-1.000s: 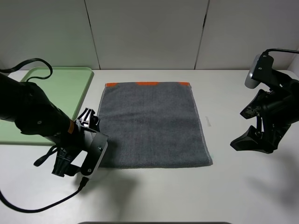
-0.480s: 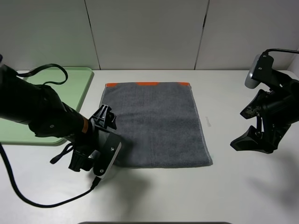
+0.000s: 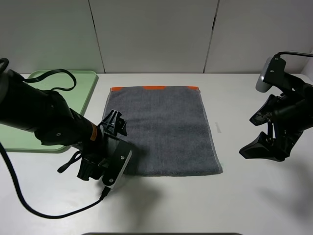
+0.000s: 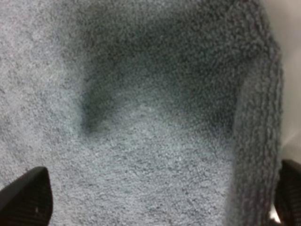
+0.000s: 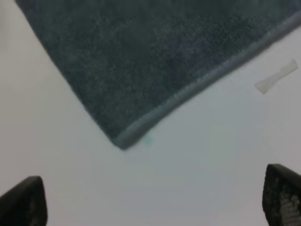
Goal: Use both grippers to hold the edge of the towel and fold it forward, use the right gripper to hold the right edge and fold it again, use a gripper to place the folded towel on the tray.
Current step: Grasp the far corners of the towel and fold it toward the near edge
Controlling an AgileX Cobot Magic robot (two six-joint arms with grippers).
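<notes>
Dark grey terry towel [image 3: 159, 129] lies flat mid-desk [image 3: 195, 205], orange band on the far side, plain near hem [image 3: 171, 173] running left-right. Left pincer [image 4: 155, 195] is released, jaws wide, low over the near-left corner. Right pincer [image 5: 150, 200] is also wide, over bare desk just off the near-right corner. Left arm is nearer. Pale green plastic tray [image 3: 58, 72] sits far left.

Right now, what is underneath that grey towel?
Only the white table, which shows around the towel. The towel lies flat with no bulge, but the cloth covers whatever is beneath, so anything thin there cannot be seen.
</notes>
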